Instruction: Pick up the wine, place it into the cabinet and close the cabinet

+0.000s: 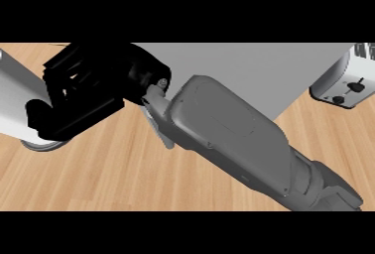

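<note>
Wide object: pale, smooth cylinder at the far left edge, running from the upper left corner down to a rounded grey base on the wood; top cut off by the edge; slightly slanted in this view.
Right hand: black, at upper left, in front of the cylinder's right side; fingers bent towards the cylinder, thumb lying across its lower part, not closed round the cylinder.
Right forearm: broad grey shell, stretched diagonally from the lower right corner up to the hand, covering much of the middle.
Counter: light wood planks, visible below and on both sides of the arm.
Cabinet: flat grey block at top centre, behind the wrist and forearm; door not discernible from here.
Toaster: silver with black knobs, upper right corner, well apart from the hand and cylinder.
Left hand: out of view.
</note>
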